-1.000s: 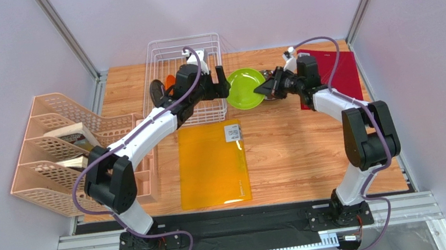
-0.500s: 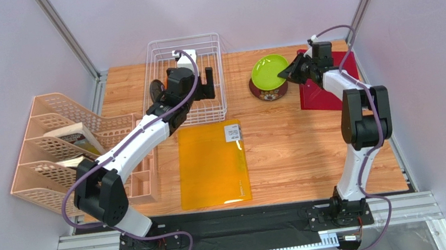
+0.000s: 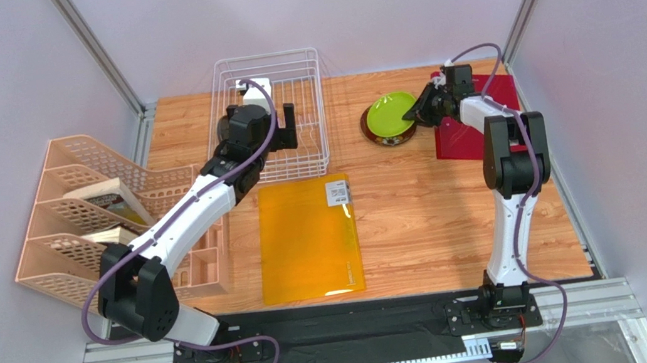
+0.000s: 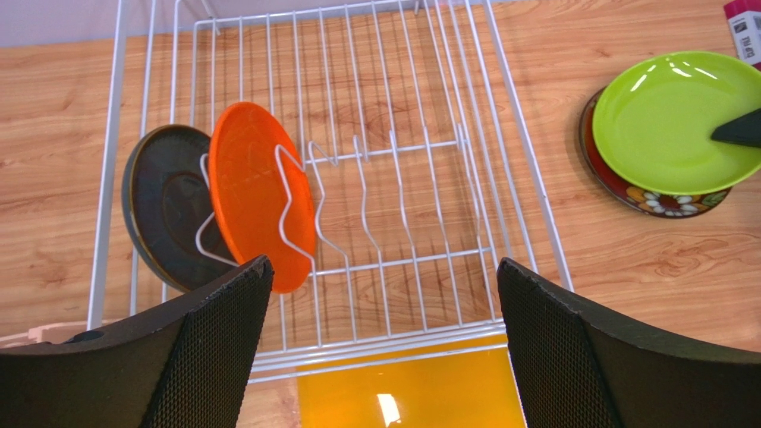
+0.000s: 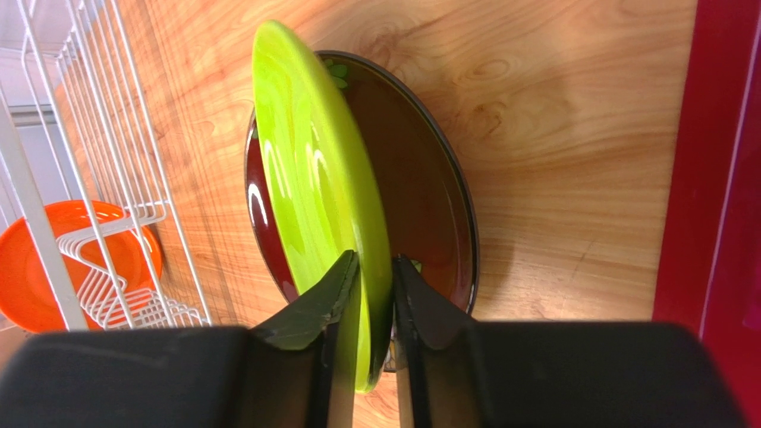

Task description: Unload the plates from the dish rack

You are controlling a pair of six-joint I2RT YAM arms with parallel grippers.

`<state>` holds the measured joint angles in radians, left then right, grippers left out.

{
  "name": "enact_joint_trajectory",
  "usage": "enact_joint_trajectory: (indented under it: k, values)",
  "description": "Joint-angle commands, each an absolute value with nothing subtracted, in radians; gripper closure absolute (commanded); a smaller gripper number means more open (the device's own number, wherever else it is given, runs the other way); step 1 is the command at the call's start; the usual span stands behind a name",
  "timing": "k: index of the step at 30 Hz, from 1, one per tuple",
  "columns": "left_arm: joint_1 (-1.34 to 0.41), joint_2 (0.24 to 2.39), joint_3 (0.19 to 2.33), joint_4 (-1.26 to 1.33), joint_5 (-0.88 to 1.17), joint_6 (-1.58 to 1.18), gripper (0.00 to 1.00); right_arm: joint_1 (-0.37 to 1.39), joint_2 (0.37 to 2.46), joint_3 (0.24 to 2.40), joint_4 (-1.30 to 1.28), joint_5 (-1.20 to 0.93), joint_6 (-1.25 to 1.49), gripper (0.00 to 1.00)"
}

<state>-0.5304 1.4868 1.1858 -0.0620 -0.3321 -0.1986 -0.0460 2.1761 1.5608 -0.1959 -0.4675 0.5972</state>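
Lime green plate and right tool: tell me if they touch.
Touching. Right wrist view: the right tool pinches the rim of the lime green plate, no gap either side.

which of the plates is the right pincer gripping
The lime green plate, its rim pinched by the right pincer, over the dark red floral plate. The orange plate and dark grey plate stand untouched in the dish rack.

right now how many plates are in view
4: dark grey plate and orange plate upright in the dish rack's left slots; lime green plate held by the right end effector, tilted over the dark red floral plate.
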Motion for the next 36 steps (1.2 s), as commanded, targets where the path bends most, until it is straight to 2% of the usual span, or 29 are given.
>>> enact_joint_trajectory:
  k: [1, 8, 10, 12, 17, 23, 30, 32, 33, 36]
  values:
    - [-0.509, 1.447, 1.169, -0.038, -0.338, -0.189, 0.0, -0.046, 2.181, 1.589, -0.232, -0.465, 0.577, 0.71]
    - [-0.45, 1.463, 1.172, -0.049, -0.308, -0.215, 0.0, -0.032, 2.119, 1.569, -0.322, -0.359, 0.505, 0.59]
    - [-0.436, 1.474, 1.178, -0.055, -0.305, -0.218, 0.0, -0.009, 2.094, 1.586, -0.406, -0.251, 0.453, 0.47]
    - [-0.419, 1.485, 1.184, -0.06, -0.301, -0.215, 0.0, 0.027, 2.059, 1.597, -0.448, -0.12, 0.413, 0.42]
    - [-0.371, 1.519, 1.196, -0.067, -0.293, -0.219, 0.0, 0.061, 1.981, 1.595, -0.506, 0.074, 0.365, 0.41]
    - [-0.333, 1.559, 1.21, -0.063, -0.288, -0.221, 0.0, 0.083, 1.919, 1.595, -0.569, 0.207, 0.353, 0.4]
    - [-0.314, 1.63, 1.241, -0.023, -0.301, -0.207, 0.01, 0.084, 1.798, 1.476, -0.517, 0.183, 0.367, 0.4]
    - [-0.31, 1.649, 1.247, -0.011, -0.302, -0.207, 0.05, 0.087, 1.77, 1.463, -0.515, 0.176, 0.37, 0.4]
    - [-0.31, 1.669, 1.252, -0.005, -0.301, -0.209, 0.11, 0.087, 1.763, 1.457, -0.514, 0.175, 0.37, 0.4]
    - [-0.307, 1.718, 1.276, 0.028, -0.301, -0.212, 0.17, 0.091, 1.74, 1.439, -0.518, 0.164, 0.373, 0.41]
